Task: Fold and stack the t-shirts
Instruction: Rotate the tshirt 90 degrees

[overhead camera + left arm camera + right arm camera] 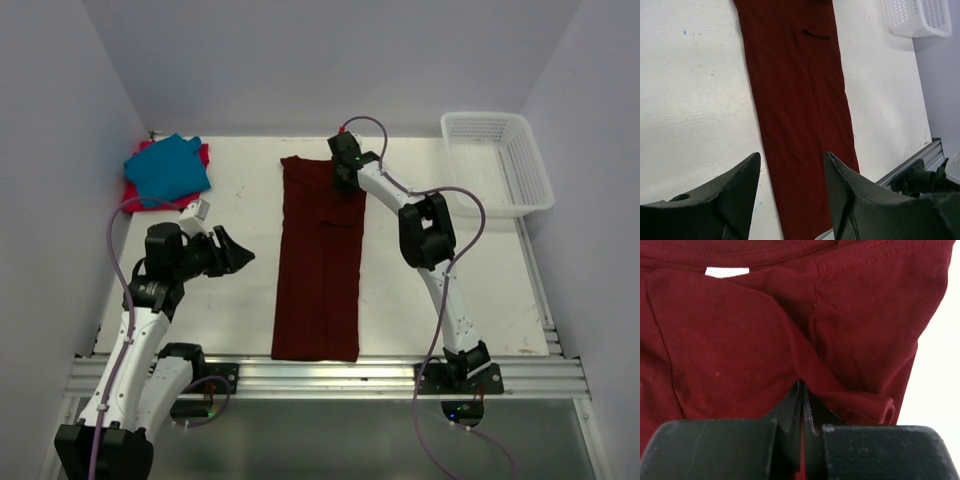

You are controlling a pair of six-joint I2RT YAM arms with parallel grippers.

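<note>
The dark maroon t-shirt lies folded into a long narrow strip down the middle of the table. My right gripper is at the strip's far right corner, shut on a pinch of maroon cloth; in the right wrist view the gripper has the fabric bunched up around its tips. My left gripper hovers open to the left of the strip, holding nothing. The left wrist view shows that gripper over bare table beside the strip. A folded teal t-shirt rests on the red-pink t-shirt at the far left corner.
A white mesh basket stands at the far right corner, also seen from the left wrist as a basket. White walls close in the sides and back. A metal rail runs along the near edge.
</note>
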